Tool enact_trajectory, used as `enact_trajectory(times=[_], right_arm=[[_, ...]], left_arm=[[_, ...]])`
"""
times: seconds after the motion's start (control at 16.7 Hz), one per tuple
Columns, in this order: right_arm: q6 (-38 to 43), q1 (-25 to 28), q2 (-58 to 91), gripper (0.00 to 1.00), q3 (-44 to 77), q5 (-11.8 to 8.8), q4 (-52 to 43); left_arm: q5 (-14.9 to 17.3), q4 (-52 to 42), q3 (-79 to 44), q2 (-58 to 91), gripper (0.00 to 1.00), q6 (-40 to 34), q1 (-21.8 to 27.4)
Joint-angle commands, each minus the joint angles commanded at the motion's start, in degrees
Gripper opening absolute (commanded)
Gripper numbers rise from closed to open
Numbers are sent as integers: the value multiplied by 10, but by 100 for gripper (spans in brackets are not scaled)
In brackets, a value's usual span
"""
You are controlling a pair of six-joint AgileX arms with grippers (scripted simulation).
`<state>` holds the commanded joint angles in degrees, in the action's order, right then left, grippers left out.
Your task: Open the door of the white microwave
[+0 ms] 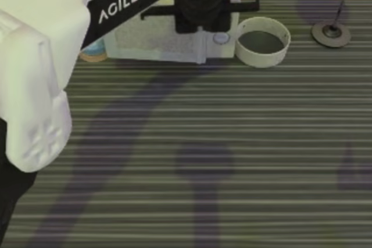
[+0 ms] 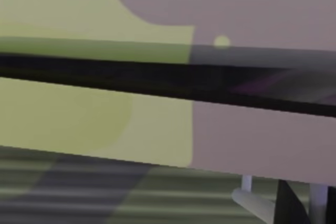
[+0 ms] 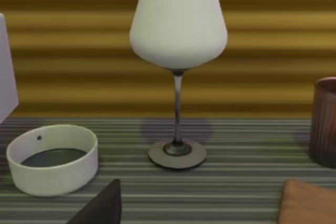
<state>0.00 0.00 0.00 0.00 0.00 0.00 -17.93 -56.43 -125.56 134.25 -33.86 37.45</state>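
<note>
At the far left of the top view you've got the left arm [image 1: 46, 56], a bulky white casing w/ a black band, reaching across toward the back of the grey-and-olive striped worktop [image 1: 232, 143]. Just under the arm, near the back edge, a small round blue and tan object [image 1: 93, 52] peeks out; can't tell what it is.

Next over sits the white microwave [image 1: 174, 42], a boxy off-white oven at the back centre. Its door [image 1: 157, 39], the flat off-white panel w/ the grey speckled mesh window, faces you, and one round grey knob [image 1: 221, 38] shows at the front's right end. You can't tell from above how far the door stands from the body.

The left end effector [image 1: 203, 4], black, is right over the microwave's right part, w/ a thin black bar sticking out sideways. Whether it's wide or narrow, or holding anything, you can't tell. The left wrist view gives only close pale yellowish-green and grey surfaces crossed by a dark band.

Just beside the microwave on the right sits a round white ring-shaped bowl [image 1: 262, 41] w/ a dark bottom. Further right stands a white stemmed glass [image 3: 178, 22] on a grey round foot. In the right wrist view a brown cylinder [image 3: 324, 121] and an orange-brown object [image 3: 307, 203] lie past it.

Right arm isn't in the top view; right end effector state: can't tell.
</note>
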Motion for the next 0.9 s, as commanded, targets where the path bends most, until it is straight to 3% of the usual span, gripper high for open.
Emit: enact_trajectory(times=[0.42,0.9], right_arm=[[0,0,0,100,0,0,0],[0,0,0,100,0,0,0]], left_arm=[[4,3,-4,-4,0,-2,2],[19,52,94,-55,0,43,-2]])
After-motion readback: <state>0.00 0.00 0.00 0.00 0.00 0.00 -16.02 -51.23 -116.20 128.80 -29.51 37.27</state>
